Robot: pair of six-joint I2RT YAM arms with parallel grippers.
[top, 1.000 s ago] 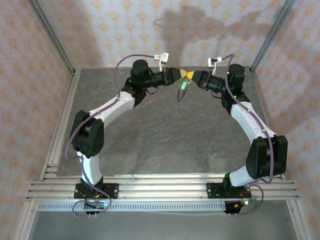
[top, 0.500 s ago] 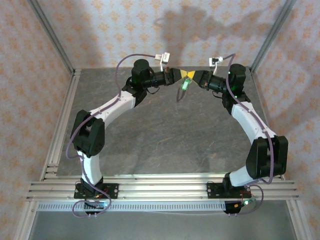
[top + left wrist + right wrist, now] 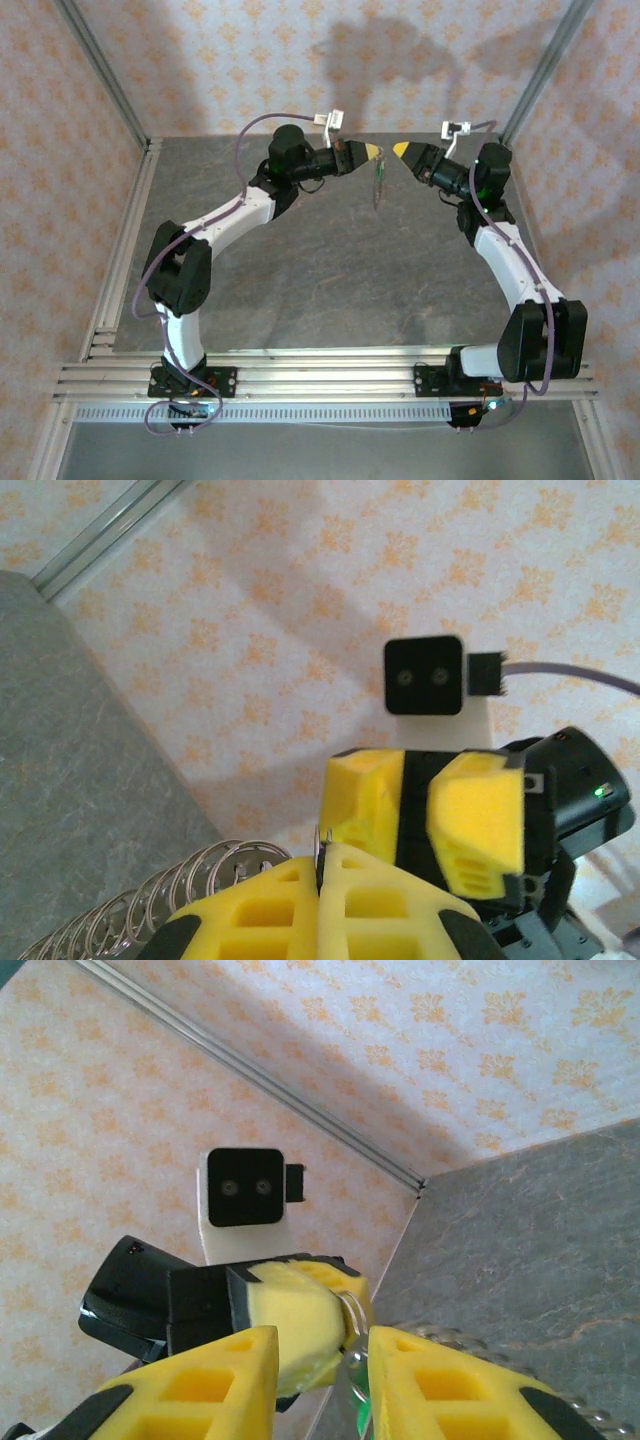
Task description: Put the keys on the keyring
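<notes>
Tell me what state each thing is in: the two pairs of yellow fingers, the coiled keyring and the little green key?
left fingers: shut, pinching the keyring.
right fingers: open, holding nothing, apart from the left ones.
keyring: held up off the table, dangling from the left fingers.
key: hanging by the keyring under the left fingers; I cannot tell whether it is threaded on.

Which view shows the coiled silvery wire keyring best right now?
Left wrist: the coiled silvery wire keyring curves out clearly beside the shut left tool. Top external shows it as a thin sliver dangling from that tool; right wrist catches a few coils past the right tool.
</notes>
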